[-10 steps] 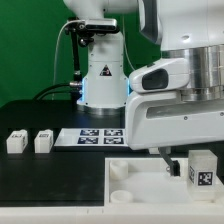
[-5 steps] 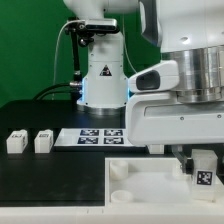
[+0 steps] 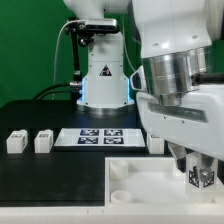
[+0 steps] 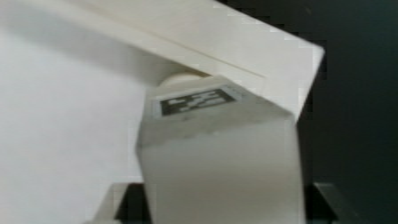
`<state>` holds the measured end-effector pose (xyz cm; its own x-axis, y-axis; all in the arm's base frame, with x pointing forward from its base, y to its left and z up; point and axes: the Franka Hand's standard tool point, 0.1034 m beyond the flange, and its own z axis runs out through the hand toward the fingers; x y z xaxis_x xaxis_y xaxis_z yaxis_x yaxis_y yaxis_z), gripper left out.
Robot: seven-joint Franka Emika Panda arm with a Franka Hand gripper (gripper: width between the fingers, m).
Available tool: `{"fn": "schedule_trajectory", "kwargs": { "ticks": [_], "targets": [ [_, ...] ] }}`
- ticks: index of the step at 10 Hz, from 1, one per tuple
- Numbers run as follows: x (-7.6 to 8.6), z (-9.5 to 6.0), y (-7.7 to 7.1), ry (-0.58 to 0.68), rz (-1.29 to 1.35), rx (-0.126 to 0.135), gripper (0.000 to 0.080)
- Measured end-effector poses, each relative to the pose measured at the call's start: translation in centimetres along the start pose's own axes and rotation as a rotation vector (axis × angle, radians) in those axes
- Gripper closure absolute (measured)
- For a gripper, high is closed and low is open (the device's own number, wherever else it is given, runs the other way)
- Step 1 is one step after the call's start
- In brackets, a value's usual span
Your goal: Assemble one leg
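My gripper point(image 3: 200, 165) is shut on a white leg point(image 3: 201, 178) with a black-and-white tag, held low over the right part of the large white tray-like piece point(image 3: 135, 185) at the front. In the wrist view the leg point(image 4: 217, 150) fills the middle, its far end close to a round corner socket point(image 4: 178, 72) under the tray's raised rim point(image 4: 196, 40). Whether the leg touches the socket is unclear. Two more legs point(image 3: 16, 143) point(image 3: 42, 142) lie on the black table at the exterior view's left. Another leg point(image 3: 156, 143) shows behind the gripper.
The marker board point(image 3: 97, 136) lies flat behind the tray piece. The arm's white base point(image 3: 103, 75) stands at the back. A round socket point(image 3: 118, 171) shows at the tray's near left corner.
The gripper has tilted and swung with the leg, which still sits at about the same height and place. The two legs at the left have not moved.
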<state>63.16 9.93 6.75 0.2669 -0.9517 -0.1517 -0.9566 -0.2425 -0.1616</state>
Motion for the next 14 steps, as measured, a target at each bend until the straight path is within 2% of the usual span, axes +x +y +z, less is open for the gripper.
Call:
{"fn": "schedule_trajectory", "kwargs": {
  "ticks": [1, 2, 3, 4, 5, 6, 7, 8, 11, 12, 13, 14],
  "targets": [
    [-0.4, 0.0, 0.1, -0.007, 0.108, -0.015, 0.0492],
    [-0.4, 0.0, 0.2, -0.008, 0.240, -0.019, 0.0492],
    [-0.4, 0.1, 0.3, -0.004, 0.300, -0.022, 0.0492],
    [-0.4, 0.1, 0.3, -0.005, 0.238, -0.022, 0.0492],
    [-0.4, 0.1, 0.3, -0.006, 0.212, -0.022, 0.0413],
    [-0.6, 0.2, 0.4, -0.002, 0.133, -0.033, 0.0413],
    [-1.1, 0.1, 0.5, 0.002, -0.060, -0.065, 0.0235],
    [-1.5, -0.1, 0.2, 0.001, -0.230, -0.080, 0.0168],
    [-1.4, -0.1, 0.2, -0.011, -0.543, -0.079, 0.0155],
    [-1.4, -0.1, 0.2, 0.004, -0.707, -0.097, 0.0151],
    [-1.8, -0.2, -0.1, 0.038, -0.916, -0.133, 0.0151],
    [-2.5, -0.5, -0.6, 0.049, -1.049, -0.156, 0.0151]
  ]
}}
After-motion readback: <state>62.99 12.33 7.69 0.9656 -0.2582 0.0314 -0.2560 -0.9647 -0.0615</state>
